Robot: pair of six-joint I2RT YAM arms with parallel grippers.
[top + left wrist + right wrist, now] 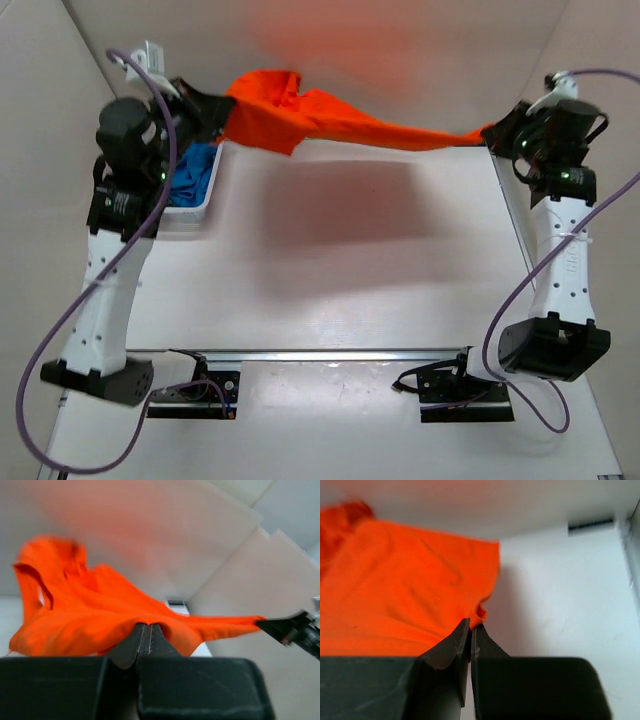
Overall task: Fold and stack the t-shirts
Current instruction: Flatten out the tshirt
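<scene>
My left gripper (218, 113) and right gripper (494, 133) are both clamped on the orange t-shirt (330, 118), stretched in the air across the frame's top. I think this is the spreading step; next it must be lowered flat onto the counter (350, 290).

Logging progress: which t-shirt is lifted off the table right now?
The orange t-shirt, stretched in the air between the left gripper and right gripper; the blue t-shirt lies bunched in the white tray.

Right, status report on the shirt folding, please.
Left gripper and right gripper shut on orange shirt, stretched between them. Blue shirt in tray. Nothing in the way.
</scene>
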